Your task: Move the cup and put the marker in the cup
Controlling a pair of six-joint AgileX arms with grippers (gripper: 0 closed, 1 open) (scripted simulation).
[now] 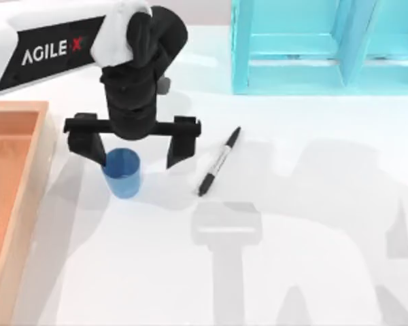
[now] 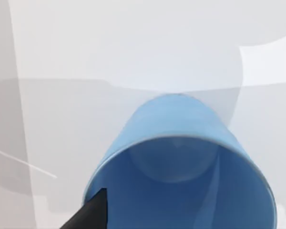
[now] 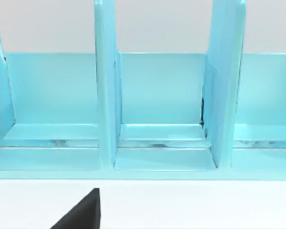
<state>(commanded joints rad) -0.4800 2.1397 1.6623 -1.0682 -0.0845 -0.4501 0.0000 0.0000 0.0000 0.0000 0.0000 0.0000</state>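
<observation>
The small blue cup (image 1: 122,174) stands upright on the white table, left of centre. My left gripper (image 1: 132,155) hangs over it, open wide, with one finger beside the cup's left rim and the other well off to its right. In the left wrist view the cup (image 2: 181,157) is seen close up from above its rim, with one black fingertip (image 2: 93,212) at its edge. The black marker (image 1: 219,161) with its pale band lies flat and slanted just right of the gripper. My right gripper (image 3: 83,214) faces the cyan rack, away from both.
A shallow wooden tray (image 1: 13,176) runs along the table's left edge. A cyan rack (image 1: 313,47) with upright dividers stands at the back right, seen close in the right wrist view (image 3: 157,95). Open table lies in front and to the right.
</observation>
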